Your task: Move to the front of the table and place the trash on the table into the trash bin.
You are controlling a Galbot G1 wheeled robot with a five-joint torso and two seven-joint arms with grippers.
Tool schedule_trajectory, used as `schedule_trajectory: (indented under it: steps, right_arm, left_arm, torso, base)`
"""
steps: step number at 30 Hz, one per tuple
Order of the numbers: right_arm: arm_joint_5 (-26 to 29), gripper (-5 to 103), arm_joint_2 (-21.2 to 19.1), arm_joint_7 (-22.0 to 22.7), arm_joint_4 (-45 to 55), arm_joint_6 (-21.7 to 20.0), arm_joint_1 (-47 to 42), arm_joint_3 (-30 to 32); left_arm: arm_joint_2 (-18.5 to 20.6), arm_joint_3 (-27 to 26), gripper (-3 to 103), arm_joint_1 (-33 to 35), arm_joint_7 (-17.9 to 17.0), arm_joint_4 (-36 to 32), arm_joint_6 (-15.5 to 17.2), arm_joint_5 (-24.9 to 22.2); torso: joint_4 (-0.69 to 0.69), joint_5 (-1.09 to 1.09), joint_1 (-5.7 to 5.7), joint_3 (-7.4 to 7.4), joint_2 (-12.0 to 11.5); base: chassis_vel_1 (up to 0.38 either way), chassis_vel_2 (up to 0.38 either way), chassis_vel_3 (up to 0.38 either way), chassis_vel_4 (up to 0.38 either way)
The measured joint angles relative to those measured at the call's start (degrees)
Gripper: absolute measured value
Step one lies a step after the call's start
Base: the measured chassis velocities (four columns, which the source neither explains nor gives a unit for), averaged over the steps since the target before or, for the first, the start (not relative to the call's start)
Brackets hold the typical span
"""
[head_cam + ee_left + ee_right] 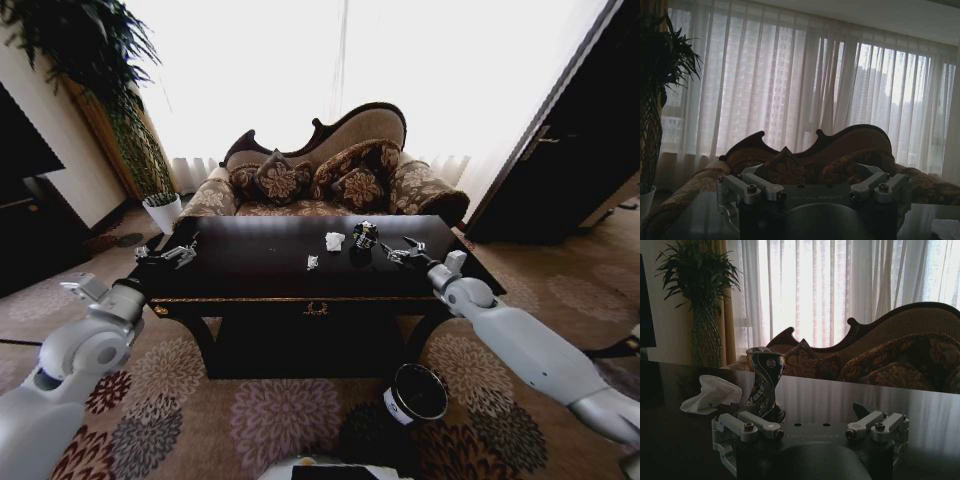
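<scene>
The robot is standing before the black desk (pixel 250 265), with the driving step apparently done and picking just beginning. The right pincer (pixel 400 250) is hovering spread over the desktop, just beside the twisted can (pixel 365 235); the paper wad (pixel 334 241) and a small scrap (pixel 312 262) are lying nearby. The left pincer (pixel 172 254) is waiting spread at the desk's left end. The trash bin (pixel 416 393) is sitting on the carpet below. Next, the right pincer probably needs to be advancing around the can.

Black table (pixel 260 265): paper wad (pixel 334 241), scrap (pixel 312 262), crushed can (pixel 365 235).

Both wrist views show each hand's fingertips above the lower edge, and the tiny white scrap (pixel 312 262) on the surface is too small to identify.
</scene>
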Motion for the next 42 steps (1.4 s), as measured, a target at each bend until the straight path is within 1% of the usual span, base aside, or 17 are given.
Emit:
schedule_trajectory:
  steps: [7,18,26,31,32,33,35,36,37,38,39,40,42]
  right_arm:
    - [-0.16,100,1.58,0.13,-1.53,-0.12,4.10,-3.79]
    - [-0.31,100,3.64,0.37,-4.21,-0.21,8.84,-7.28]
    - [-0.31,100,6.61,0.54,-7.91,-0.10,13.14,-11.11]
    - [-0.11,100,7.91,1.29,-9.20,0.58,14.89,-13.06]
    - [0.09,102,8.15,1.69,-9.53,1.24,15.19,-13.45]
    - [0.18,98,8.21,1.79,-9.64,1.53,15.28,-13.59]
    - [0.25,98,8.25,1.86,-9.76,1.95,15.35,-13.79]
    - [0.26,88,8.26,1.87,-9.79,2.22,15.36,-13.90]
    - [0.25,82,8.27,1.90,-9.79,2.33,15.36,-13.92]
    - [0.24,82,8.28,1.96,-9.77,2.41,15.36,-13.92]
    - [0.20,77,8.29,2.10,-9.74,2.49,15.36,-13.92]
    - [0.20,77,8.29,2.10,-9.74,2.49,15.36,-13.92]
    - [0.12,65,8.28,2.54,-9.71,2.80,15.20,-13.91]
  left_arm:
    - [-0.01,0.00,100,0.00,0.00,0.00,0.00,0.00]
    - [0.00,0.00,100,0.00,0.00,0.00,0.00,0.00]
    - [0.00,0.00,100,0.00,0.00,0.00,0.00,0.00]
    - [0.00,0.00,100,0.00,0.00,0.00,0.00,0.00]
    - [0.00,0.00,100,0.00,0.00,0.00,0.00,0.00]
    - [0.00,0.00,100,0.00,0.00,0.00,0.00,0.00]
    - [0.00,0.00,100,0.00,0.00,0.00,0.00,0.00]
    - [0.00,0.00,100,0.00,0.00,0.00,0.00,0.00]
    - [0.00,0.00,100,0.00,0.00,0.00,0.00,0.00]
    - [0.00,0.00,100,0.00,0.00,0.00,0.00,0.00]
    - [0.00,0.00,100,0.00,0.00,0.00,0.00,0.00]
    - [0.00,0.00,100,0.00,0.00,0.00,0.00,0.00]
    - [0.00,0.00,100,0.00,0.00,0.00,0.00,0.00]
  torso:
    - [0.00,0.00,0.00,0.00,0.00]
    - [0.00,0.00,0.00,0.00,0.00]
    - [0.01,0.00,0.00,0.00,0.00]
    - [0.00,0.00,0.00,0.00,0.00]
    - [0.01,0.00,0.00,0.00,0.00]
    - [0.01,0.00,0.00,0.00,0.00]
    - [0.00,0.00,0.00,0.00,0.00]
    - [0.00,0.00,0.00,0.00,0.00]
    - [0.00,0.00,0.00,0.00,0.00]
    - [0.00,0.00,0.00,0.00,0.01]
    - [0.00,0.00,0.00,0.00,0.00]
    - [0.00,0.00,0.00,0.00,0.00]
    - [0.00,0.00,0.00,0.00,0.00]
  base:
    - [0.000,0.000,0.000,0.000]
    - [0.000,0.000,0.000,0.000]
    - [0.000,0.000,0.000,0.000]
    - [0.000,0.000,0.000,0.000]
    - [0.000,0.000,0.000,0.000]
    - [0.000,0.000,0.000,0.000]
    - [0.000,0.000,0.000,0.000]
    - [0.000,0.000,0.000,0.000]
    - [0.000,0.000,0.000,0.000]
    - [0.000,0.000,0.000,0.000]
    - [0.000,0.000,0.000,0.000]
    - [0.000,0.000,0.000,0.000]
    - [0.000,0.000,0.000,0.000]
